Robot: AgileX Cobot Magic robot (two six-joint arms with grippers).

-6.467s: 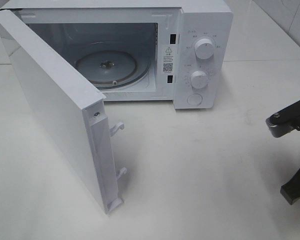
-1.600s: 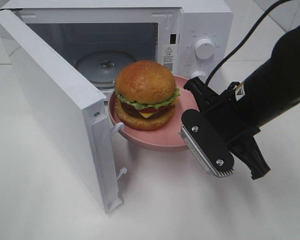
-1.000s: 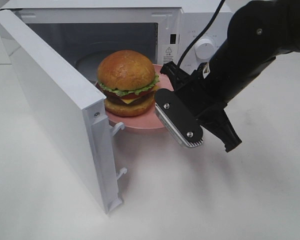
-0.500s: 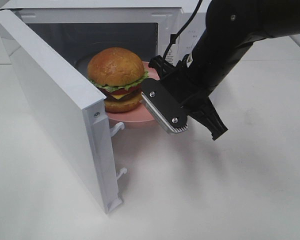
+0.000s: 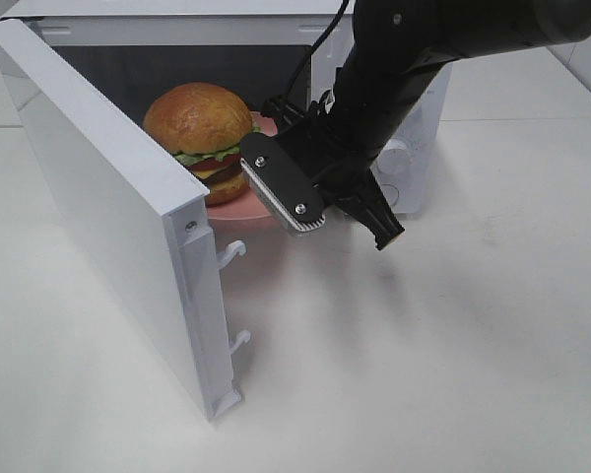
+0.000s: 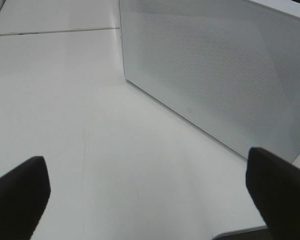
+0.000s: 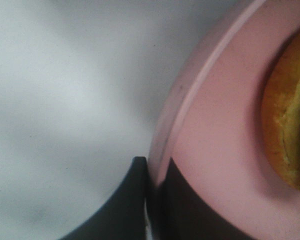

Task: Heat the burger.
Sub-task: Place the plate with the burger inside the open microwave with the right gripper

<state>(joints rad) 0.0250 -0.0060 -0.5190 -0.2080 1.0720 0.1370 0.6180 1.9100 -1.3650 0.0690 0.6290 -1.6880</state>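
Table (image 5: 453, 374): white and bare in front, it carried the microwave at its far side.
Microwave (image 5: 158, 10): white, its cavity stood open and dark inside.
Door (image 5: 98, 207): swung out wide to the left, latch hooks facing the opening.
Right arm (image 5: 424, 39): black, it reached in from the upper right across the control panel.
Plate (image 5: 238, 205): round and pink, it sat at the mouth of the cavity; whether it rested on anything could not be told.
Burger (image 5: 199, 118): stood upright on the plate, just inside the opening, close behind the door's edge.
Right gripper (image 7: 154, 202): pinched tight on the plate's rim, one finger above and one below.
Left gripper (image 6: 147, 192): jaws spread wide, holding nothing, above the table near a dotted white panel.
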